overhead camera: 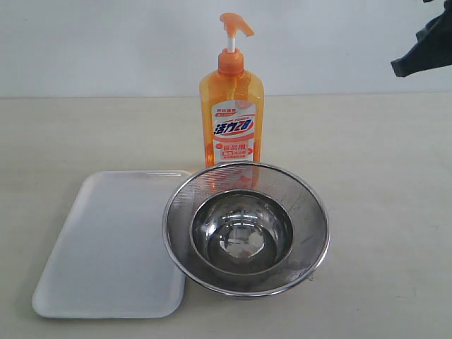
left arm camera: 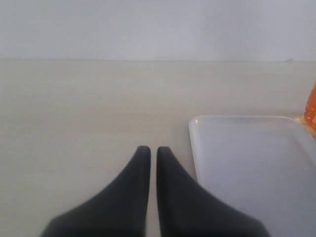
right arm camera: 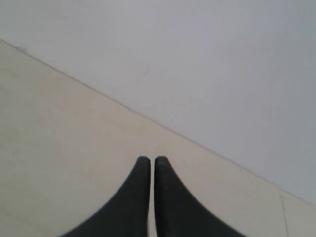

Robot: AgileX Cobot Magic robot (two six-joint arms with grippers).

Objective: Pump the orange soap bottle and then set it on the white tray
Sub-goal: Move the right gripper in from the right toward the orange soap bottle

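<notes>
Look for the orange soap bottle (overhead camera: 232,120) upright toward the back of the desk (overhead camera: 381,212), just behind the steel mesh strainer (overhead camera: 246,226) and partly hidden at the base by the strainer's far rim. Note the white tray (overhead camera: 106,247) lying flat and bare, close against the strainer's left side. Judging by the raised pump head (overhead camera: 235,25) on the white stem (overhead camera: 229,44), not yet pumped.

Expect a fairly heavy load, seemingly full of liquid almost to the shoulder. Expect stiff plastic walls with a little give, smooth and probably slippery, more so with any soap on them. Tall and narrow, so easy to tip with a sideways push high up. Best to take hold across the flat body around the label (overhead camera: 233,134), above the strainer rim and near mid-height. Avoid lifting by the pump head or the thin stem. Press straight down on top of the pump head, ideally with the body steadied, to avoid toppling.

See the left fingers (left arm camera: 139,165) pressed together on nothing, over bare desk just beside a corner of the tray. See the right fingers (right arm camera: 140,170) likewise pressed together and empty, above bare desk near the wall (right arm camera: 222,74). In the exterior view, only a dark part of the right arm (overhead camera: 424,42) at the upper right, well apart from the bottle. Must spread before any grasp.
</notes>
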